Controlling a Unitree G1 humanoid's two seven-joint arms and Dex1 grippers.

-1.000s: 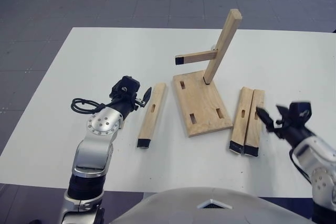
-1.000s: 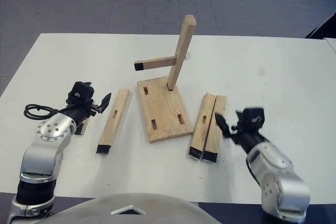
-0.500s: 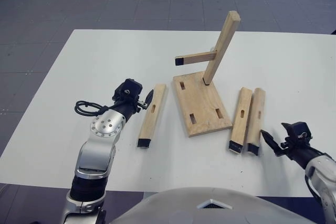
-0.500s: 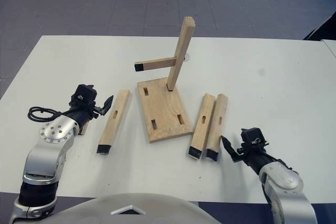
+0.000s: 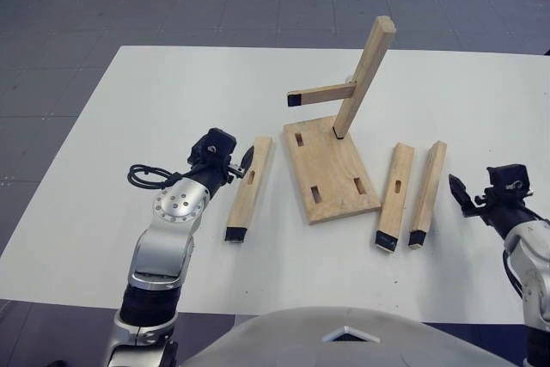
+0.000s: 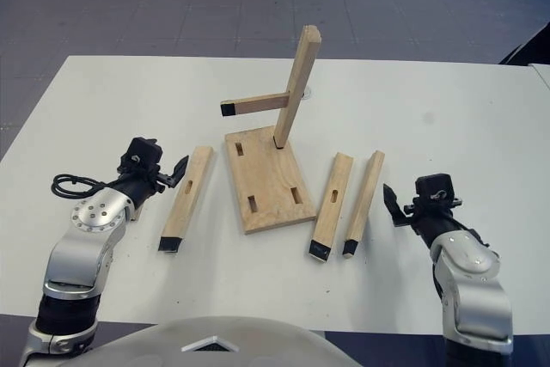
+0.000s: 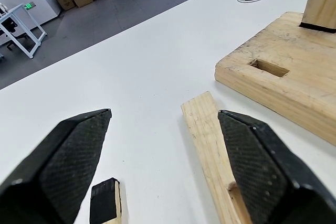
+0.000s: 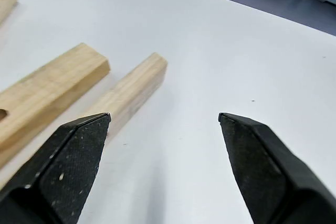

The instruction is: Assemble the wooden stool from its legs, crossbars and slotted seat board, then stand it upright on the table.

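— What has moved since the earlier frame?
— The right hand [image 8: 164,115] has gone from the front of the table [image 6: 447,100] out to the right. The outer leg [image 6: 364,202], which touched the middle leg [image 6: 332,204] before, now lies apart from it and is turned, its far end more to the right.
— And the biggest pieces?
— The seat board [image 6: 266,180] lies flat in the middle of the table. One upright leg [image 6: 296,88] stands in its far right slot and leans a little. A crossbar [image 6: 255,106] sticks out from it to the left, above the table.
— The loose parts?
— The left loose leg [image 6: 186,198] lies just left of the board, and the middle leg and the outer leg lie to its right.
— How are the hands?
— The left hand [image 7: 164,113] is wide, holds nothing, and sits just beside the far end of the left loose leg. The right hand is also wide and holds nothing, near the outer leg but not touching it.
— Anything smaller?
— A short black-tipped piece [image 7: 105,203] lies by the left hand.
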